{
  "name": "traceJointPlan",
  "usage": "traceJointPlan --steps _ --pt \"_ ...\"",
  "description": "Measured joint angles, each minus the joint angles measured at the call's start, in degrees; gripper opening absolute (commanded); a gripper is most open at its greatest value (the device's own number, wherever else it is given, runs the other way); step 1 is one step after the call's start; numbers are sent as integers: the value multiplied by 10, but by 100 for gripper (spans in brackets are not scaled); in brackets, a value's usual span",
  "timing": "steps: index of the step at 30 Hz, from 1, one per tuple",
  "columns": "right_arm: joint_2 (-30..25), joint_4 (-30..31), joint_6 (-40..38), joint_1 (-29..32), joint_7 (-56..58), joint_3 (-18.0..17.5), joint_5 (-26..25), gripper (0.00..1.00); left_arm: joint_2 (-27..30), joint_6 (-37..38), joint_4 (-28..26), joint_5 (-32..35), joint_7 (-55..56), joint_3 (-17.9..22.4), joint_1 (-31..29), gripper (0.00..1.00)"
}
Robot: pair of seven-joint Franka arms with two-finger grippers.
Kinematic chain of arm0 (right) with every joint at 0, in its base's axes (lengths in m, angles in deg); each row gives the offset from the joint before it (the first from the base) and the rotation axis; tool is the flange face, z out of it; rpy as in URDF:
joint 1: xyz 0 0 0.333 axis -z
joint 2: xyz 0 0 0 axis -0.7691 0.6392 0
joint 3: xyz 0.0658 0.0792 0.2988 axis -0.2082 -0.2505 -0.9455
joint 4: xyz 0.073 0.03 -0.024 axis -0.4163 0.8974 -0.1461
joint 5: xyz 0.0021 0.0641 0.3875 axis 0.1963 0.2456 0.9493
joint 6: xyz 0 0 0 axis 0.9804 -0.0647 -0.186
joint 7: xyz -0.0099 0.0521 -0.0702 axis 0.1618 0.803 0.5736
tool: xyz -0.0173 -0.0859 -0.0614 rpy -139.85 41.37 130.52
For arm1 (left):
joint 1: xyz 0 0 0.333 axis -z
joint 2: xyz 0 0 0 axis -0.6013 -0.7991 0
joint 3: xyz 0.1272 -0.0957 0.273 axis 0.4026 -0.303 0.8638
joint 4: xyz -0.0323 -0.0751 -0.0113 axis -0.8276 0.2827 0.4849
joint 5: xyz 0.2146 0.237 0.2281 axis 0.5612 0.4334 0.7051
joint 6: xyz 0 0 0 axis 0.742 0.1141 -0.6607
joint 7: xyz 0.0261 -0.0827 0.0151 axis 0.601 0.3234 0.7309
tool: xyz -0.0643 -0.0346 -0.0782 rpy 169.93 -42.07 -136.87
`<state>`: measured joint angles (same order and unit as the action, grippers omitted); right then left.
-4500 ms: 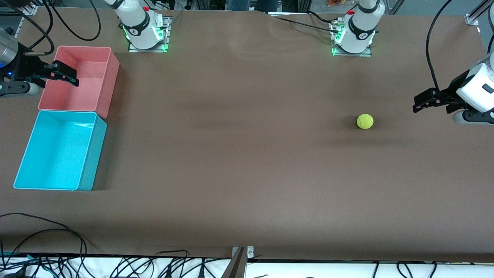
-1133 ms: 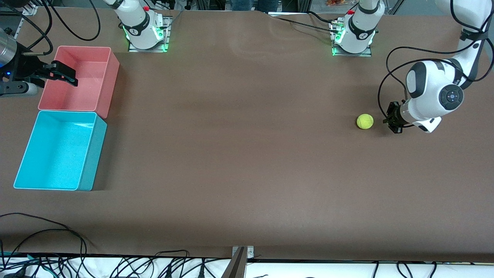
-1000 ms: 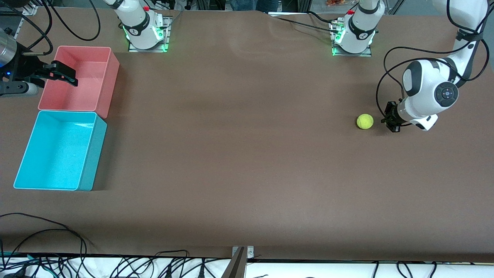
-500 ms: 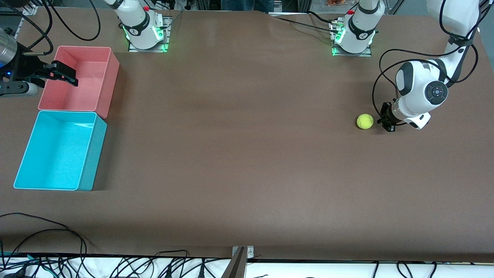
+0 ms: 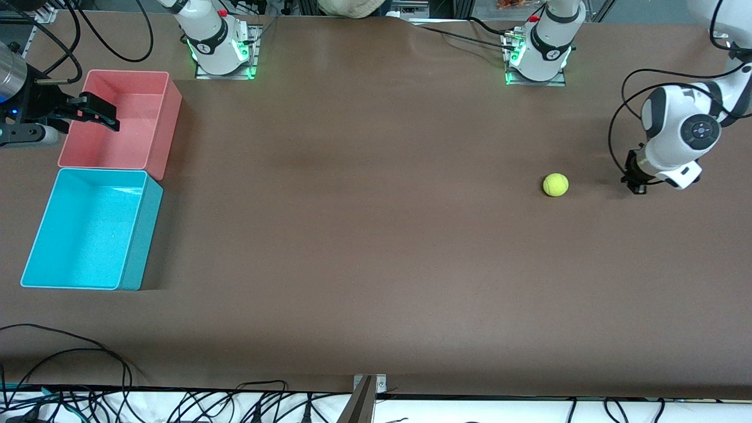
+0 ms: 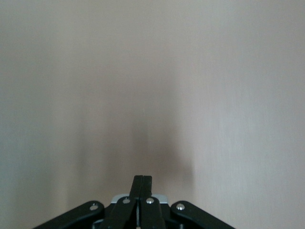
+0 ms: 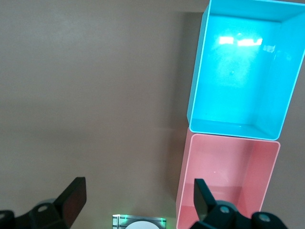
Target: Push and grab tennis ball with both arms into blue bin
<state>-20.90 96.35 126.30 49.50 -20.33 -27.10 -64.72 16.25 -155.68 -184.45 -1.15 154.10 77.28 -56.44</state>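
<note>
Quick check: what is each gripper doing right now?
Left gripper: shut, empty, low at the table beside the tennis ball, not touching it.
Right gripper: open, empty, waiting over the pink bin.

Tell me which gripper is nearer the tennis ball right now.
Left. The left gripper, shut, sits low beside the tennis ball, toward the left arm's end of the table. The right gripper, open, waits over the pink bin.
</note>
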Motion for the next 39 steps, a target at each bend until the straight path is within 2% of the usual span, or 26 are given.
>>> traceJointPlan --steps 4,7,13,19,22,25,32,39 --pt "0 0 -1 0 0 0 0 100 -1 -8 0 10 0 -2 -18 0" --pt "0 0 -1 0 0 0 0 100 -2 -8 0 10 29 -22 -18 0" --pt "0 -1 0 -1 0 -9 0 100 -14 -4 -11 10 184 -126 -15 0" --pt "0 -1 0 -2 0 -14 0 100 -21 34 -23 10 365 -256 -8 0" --pt "0 -1 0 -1 0 -14 0 100 -20 59 -22 10 413 -296 -5 0" --pt "0 -1 0 -1 0 -14 0 100 -19 69 -18 10 426 -307 -4 0" --pt "0 -1 -1 -1 0 -14 0 100 -16 87 5 14 401 -298 -25 0" --pt "0 -2 -2 -1 0 -14 0 100 -10 116 63 13 321 -296 -63 0"
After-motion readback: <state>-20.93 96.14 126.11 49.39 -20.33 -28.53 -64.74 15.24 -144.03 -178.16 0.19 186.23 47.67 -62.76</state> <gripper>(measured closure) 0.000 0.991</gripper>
